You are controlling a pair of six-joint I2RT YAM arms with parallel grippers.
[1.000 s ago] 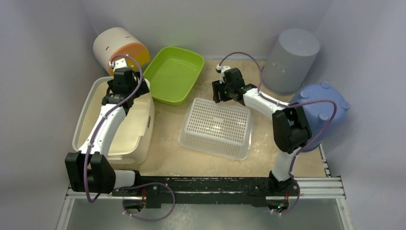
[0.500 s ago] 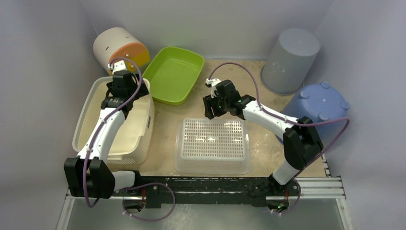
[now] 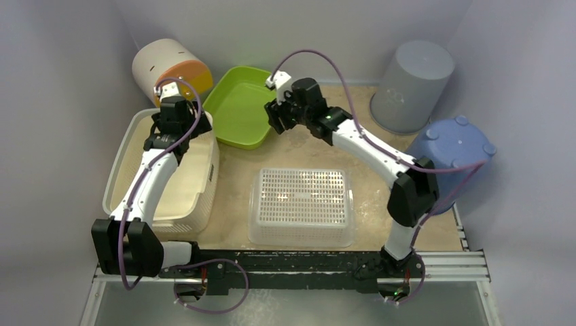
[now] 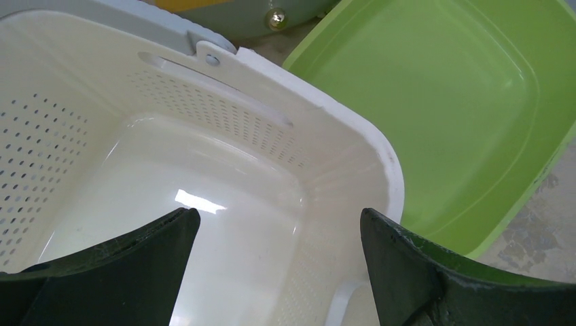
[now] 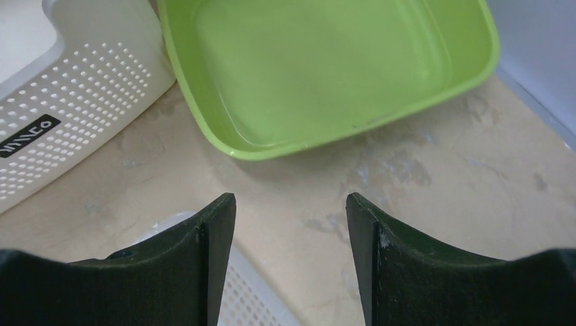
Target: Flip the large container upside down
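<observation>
A large cream perforated basket [image 3: 207,178] stands upright at the left, opening up. My left gripper [image 3: 178,130] hovers open and empty over its far right corner; in the left wrist view the gripper [image 4: 278,214] frames the basket's inside [image 4: 204,170]. A white mesh basket [image 3: 301,206] lies bottom up in the middle of the table. My right gripper [image 3: 274,117] is open and empty, above bare table between the mesh basket and the green tray [image 3: 246,105]. In the right wrist view the gripper [image 5: 291,198] shows the mesh basket's edge [image 5: 251,299] below it.
The green tray [image 5: 326,61] sits at the back next to the cream basket [image 5: 75,122]. An orange-and-cream bin [image 3: 166,68] lies on its side at the back left. A grey bucket [image 3: 413,85] and a blue tub [image 3: 452,156] stand upside down at the right.
The white mesh basket went from tilted at my right gripper to lying flat, bottom up. The right gripper let go and moved back and left toward the green tray. The left arm stayed put.
</observation>
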